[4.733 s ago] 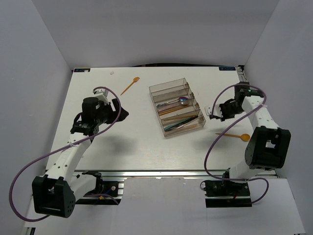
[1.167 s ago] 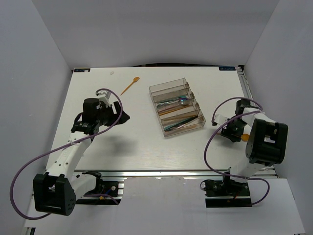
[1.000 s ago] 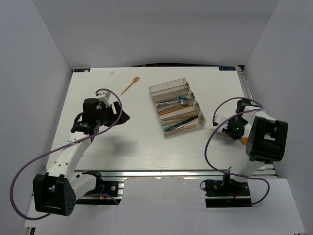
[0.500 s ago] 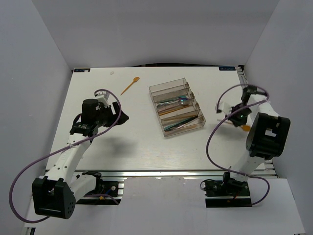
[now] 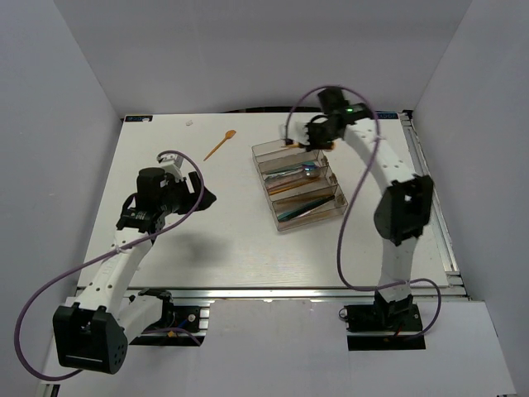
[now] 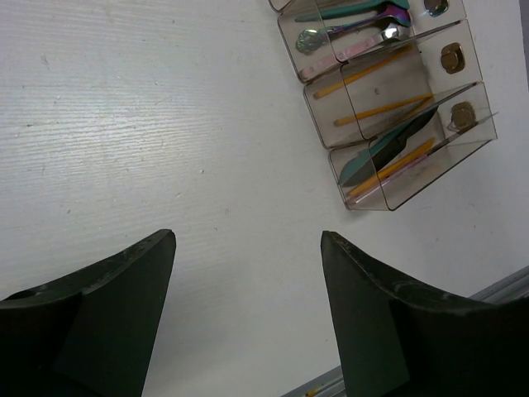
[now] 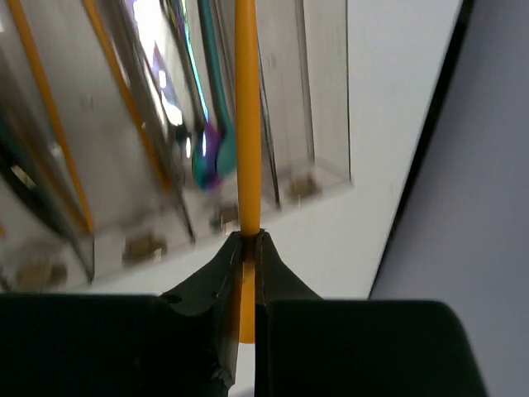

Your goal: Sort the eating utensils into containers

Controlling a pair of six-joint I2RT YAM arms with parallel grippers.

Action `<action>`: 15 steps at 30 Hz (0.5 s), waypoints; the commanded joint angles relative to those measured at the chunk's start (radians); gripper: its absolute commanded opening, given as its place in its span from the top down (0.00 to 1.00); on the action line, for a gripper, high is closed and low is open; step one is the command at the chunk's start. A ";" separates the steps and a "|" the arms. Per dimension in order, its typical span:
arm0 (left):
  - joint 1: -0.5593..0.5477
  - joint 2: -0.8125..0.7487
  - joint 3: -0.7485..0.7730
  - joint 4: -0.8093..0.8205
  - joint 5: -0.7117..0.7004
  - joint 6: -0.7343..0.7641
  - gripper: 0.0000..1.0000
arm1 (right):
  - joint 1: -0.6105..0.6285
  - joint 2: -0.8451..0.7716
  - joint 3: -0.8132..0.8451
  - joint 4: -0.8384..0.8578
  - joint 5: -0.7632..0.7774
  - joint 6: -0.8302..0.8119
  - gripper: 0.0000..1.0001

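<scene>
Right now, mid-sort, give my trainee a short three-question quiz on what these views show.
1. True or false: the left gripper is open and holds nothing.
2. The right gripper is shut on: A) a teal spoon, B) an orange utensil, C) nothing.
3. How many utensils lie on the table outside the tray?
Key: 1 true. 2 B. 3 one, the loose orange piece left of the tray in the top view.
</scene>
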 commanded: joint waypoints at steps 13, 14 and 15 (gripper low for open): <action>0.009 -0.133 -0.063 -0.005 -0.040 -0.022 0.18 | 0.157 0.259 0.067 0.150 0.019 0.090 0.95; 0.009 -0.125 -0.060 -0.005 -0.040 -0.021 0.18 | 0.157 0.257 0.057 0.157 0.019 0.088 0.92; 0.009 -0.121 -0.059 -0.004 -0.038 -0.018 0.18 | 0.157 0.256 0.029 0.166 0.023 0.087 0.88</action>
